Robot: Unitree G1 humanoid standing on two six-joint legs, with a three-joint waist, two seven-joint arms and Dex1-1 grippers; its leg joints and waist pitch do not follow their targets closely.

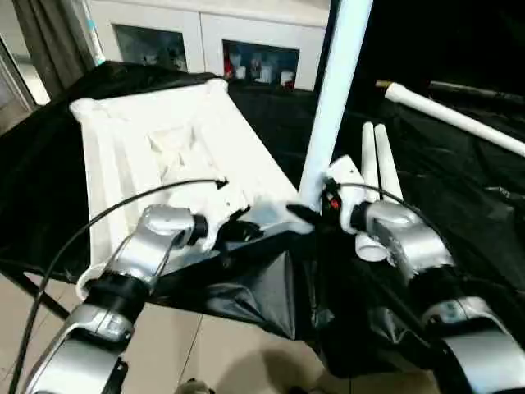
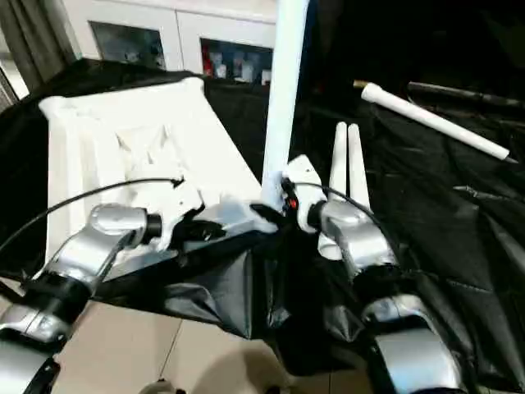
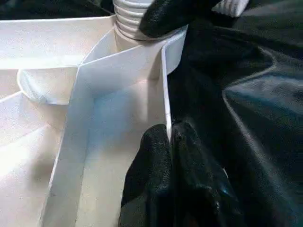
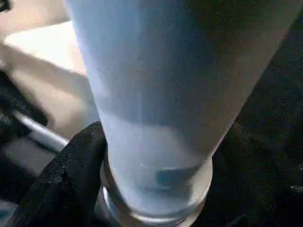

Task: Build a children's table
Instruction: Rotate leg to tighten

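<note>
Head views: tabletop lies underside up on the black-draped desk, its near right corner at the desk's front edge. One leg stands upright in that corner socket, long axis vertical, top out of frame. Right hand sits at the leg's base from the right side, so it is the nearer one for seating or turning the leg; left hand is on the tabletop's near rim just left of the socket. Two spare legs lie side by side just behind the right forearm, a fourth leg lies diagonally toward the desk's far right. Open room above; the spare pair crowds the right wrist. Left wrist view: left hand fingers pinched tight on the thin rim wall of the tabletop, ribbed leg end in the socket beyond, a black finger of the other hand against it. Right wrist view: leg fills the gap, one finger beside its collar; jaws stand wide around the leg, firm grip not confirmable.
</note>
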